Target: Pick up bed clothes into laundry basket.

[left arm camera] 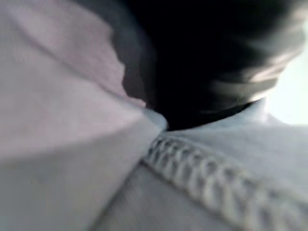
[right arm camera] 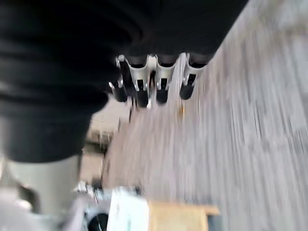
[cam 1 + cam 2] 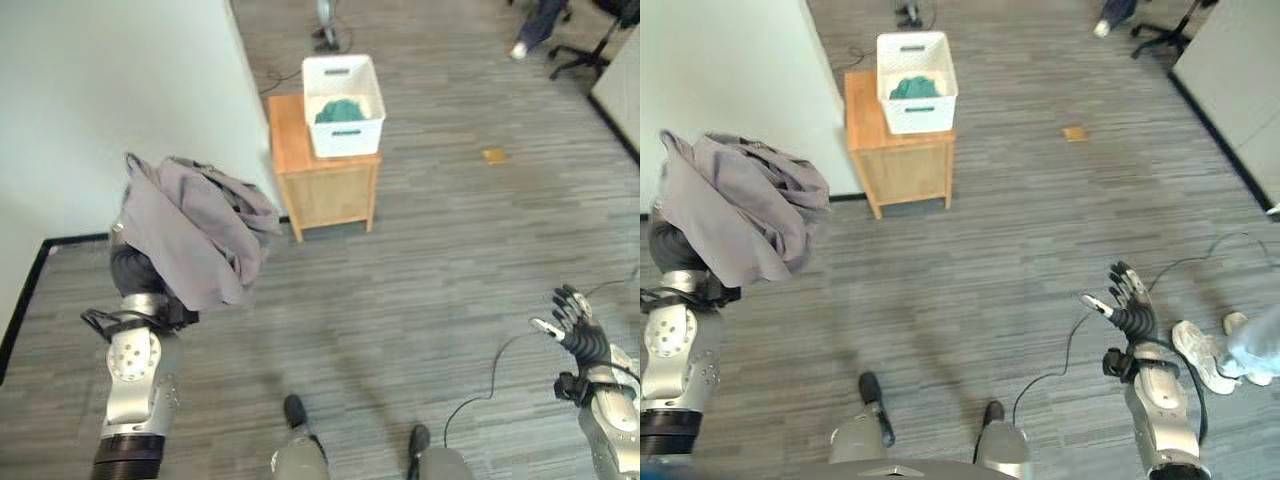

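grey garment (image 3: 195,232) drapes over left hand; right hand (image 3: 1127,305) spread, empty

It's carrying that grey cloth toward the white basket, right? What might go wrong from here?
The grey cloth is draped over the left hand, with folds hanging loose, so it may slip off before reaching the white basket. The basket sits at the front of a small wooden cabinet with its front just inside the edge, so a nudge might tip it off. It already holds a green cloth, leaving less room. The right hand hangs open, too far off to help.
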